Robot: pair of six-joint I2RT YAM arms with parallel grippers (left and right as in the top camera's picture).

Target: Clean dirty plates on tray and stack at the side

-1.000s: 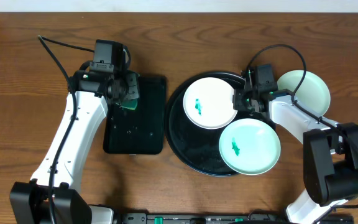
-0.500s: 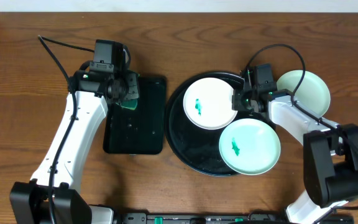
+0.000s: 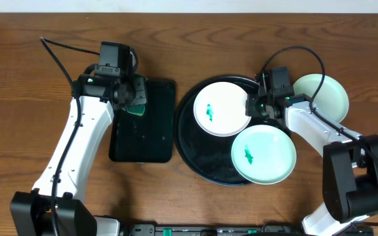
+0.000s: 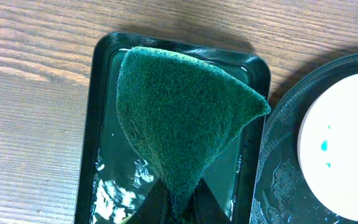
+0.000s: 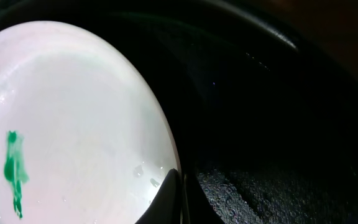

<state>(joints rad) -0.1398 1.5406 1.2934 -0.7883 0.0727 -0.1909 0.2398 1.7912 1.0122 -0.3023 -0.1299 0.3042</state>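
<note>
Three plates: a white plate (image 3: 220,109) with a green smear sits at the top of the round tray (image 3: 201,156), a smeared mint plate (image 3: 264,155) at its lower right, and a third plate (image 3: 320,95) on the table (image 3: 241,39) at right. The right gripper (image 3: 253,105) pinches the white plate's right rim. Upper left, the left gripper (image 3: 134,97) clamps a green sponge (image 4: 179,118) over a small rectangular tray (image 3: 143,141).

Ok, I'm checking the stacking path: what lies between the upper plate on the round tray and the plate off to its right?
In the overhead view: the right gripper, shut on the upper plate, then the rim of the tray.
</note>
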